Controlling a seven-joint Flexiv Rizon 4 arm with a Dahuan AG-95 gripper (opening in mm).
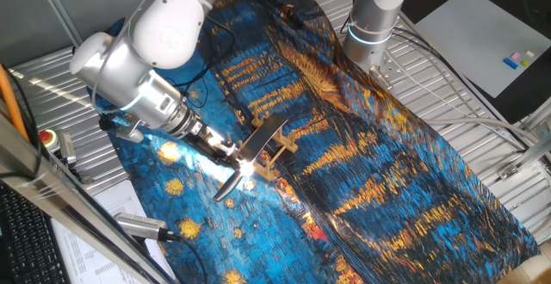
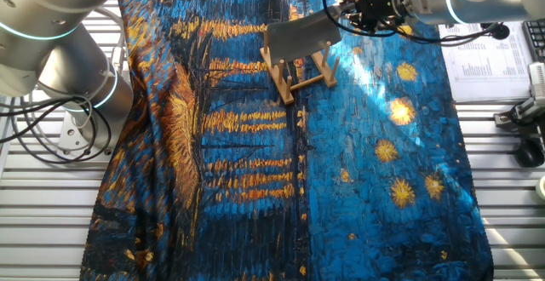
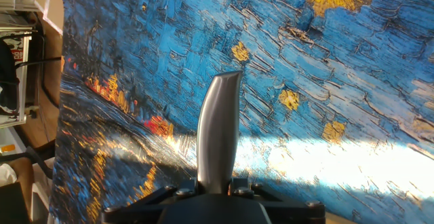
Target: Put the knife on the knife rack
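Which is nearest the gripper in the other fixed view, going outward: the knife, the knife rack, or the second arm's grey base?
From the gripper:
1. The knife, held in its fingers.
2. The knife rack, just below the blade.
3. The grey base, far across the cloth at the left edge.

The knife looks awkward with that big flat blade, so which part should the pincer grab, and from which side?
Best by the rounded handle, coming in from above, near the blade, as the pincer does now. The handle is narrow enough to fit between the fingers, while the broad blade is too wide and flat to clamp safely. A handle grip also leaves the blade free to drop between the pegs of the knife rack.
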